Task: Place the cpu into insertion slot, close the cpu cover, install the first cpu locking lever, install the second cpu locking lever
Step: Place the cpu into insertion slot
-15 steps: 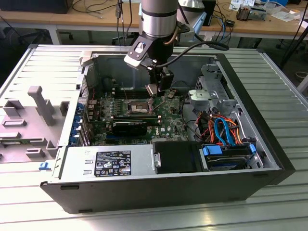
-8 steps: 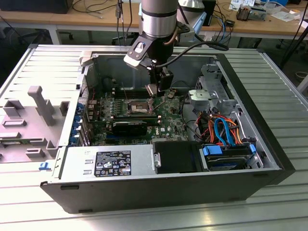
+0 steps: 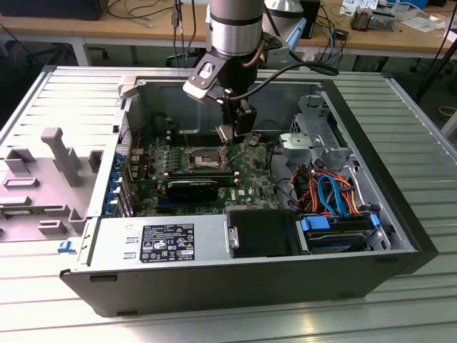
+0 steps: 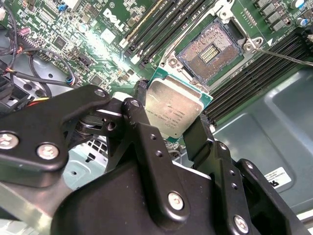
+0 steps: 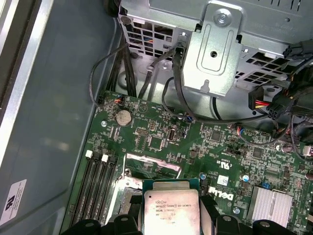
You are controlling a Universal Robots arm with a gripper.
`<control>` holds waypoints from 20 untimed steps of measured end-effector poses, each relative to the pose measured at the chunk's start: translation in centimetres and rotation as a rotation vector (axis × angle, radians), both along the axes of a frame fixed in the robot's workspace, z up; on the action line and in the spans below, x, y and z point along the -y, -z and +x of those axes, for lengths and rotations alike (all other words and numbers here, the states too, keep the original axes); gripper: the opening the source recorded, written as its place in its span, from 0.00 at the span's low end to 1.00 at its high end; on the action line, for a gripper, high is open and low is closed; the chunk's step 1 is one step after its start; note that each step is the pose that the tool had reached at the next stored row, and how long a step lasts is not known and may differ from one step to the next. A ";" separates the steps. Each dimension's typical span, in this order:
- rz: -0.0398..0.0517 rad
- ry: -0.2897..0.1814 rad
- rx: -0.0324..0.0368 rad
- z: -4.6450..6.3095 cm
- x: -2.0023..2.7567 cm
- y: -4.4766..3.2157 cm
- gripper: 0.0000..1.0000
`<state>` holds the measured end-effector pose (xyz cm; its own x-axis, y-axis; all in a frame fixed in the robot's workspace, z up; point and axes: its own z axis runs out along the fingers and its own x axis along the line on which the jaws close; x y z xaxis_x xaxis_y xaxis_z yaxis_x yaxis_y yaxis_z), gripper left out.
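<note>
The gripper (image 4: 172, 117) pinches the cpu (image 4: 178, 105) by two edges and holds it in the air near the open insertion slot (image 4: 210, 49), not in it yet. I think it should keep the chip flat, match the corners, and go down softly.

Open-topped case (image 3: 400, 179): I have free passage from above | my gripper (image 4: 173, 105), clamped on the cpu (image 5: 169, 208), hangs over the bare insertion slot (image 4: 210, 51) | memory slots (image 4: 156, 24) lie low on both flanks | thin metal rod (image 4: 283, 55) juts across one bank | board edge at the exterior view's right: metal bracket (image 5: 222, 49) and cables (image 5: 195, 117) crowd in.
</note>
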<state>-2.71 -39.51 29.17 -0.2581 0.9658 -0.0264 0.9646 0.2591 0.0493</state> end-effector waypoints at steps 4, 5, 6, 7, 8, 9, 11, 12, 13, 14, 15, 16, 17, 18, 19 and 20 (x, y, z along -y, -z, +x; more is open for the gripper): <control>0.0001 0.009 0.0000 0.0 0.00 0.01 0.55; 0.0000 0.011 0.0000 0.0 0.00 0.00 0.55; 0.0000 0.014 0.0000 0.0 0.00 0.01 0.55; 0.0000 0.017 0.0000 0.0 0.00 0.01 0.55; 0.0000 0.019 0.0000 0.0 0.00 0.01 0.55; 0.0000 0.021 0.0000 0.0 0.00 0.01 0.55; -0.0001 0.023 -0.0001 0.0 0.00 0.01 0.55; 0.0000 0.025 0.0000 0.0 0.00 0.02 0.55; 0.0000 0.026 0.0000 0.0 0.00 0.02 0.55; 0.0000 0.027 0.0000 0.0 0.00 0.02 0.55; 0.0000 0.029 0.0000 0.0 0.00 0.02 0.55; 0.0000 0.030 0.0000 0.0 0.00 0.02 0.55; 0.0000 0.031 0.0000 0.0 0.00 0.03 0.55; -0.0001 0.033 0.0000 0.0 0.00 0.03 0.55; 0.0000 0.034 0.0000 0.0 0.00 0.03 0.55; 0.0000 0.035 0.0000 0.0 0.00 0.03 0.55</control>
<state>-2.71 -39.51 29.14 -0.2238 0.9743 -0.0265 0.9731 0.2249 0.0492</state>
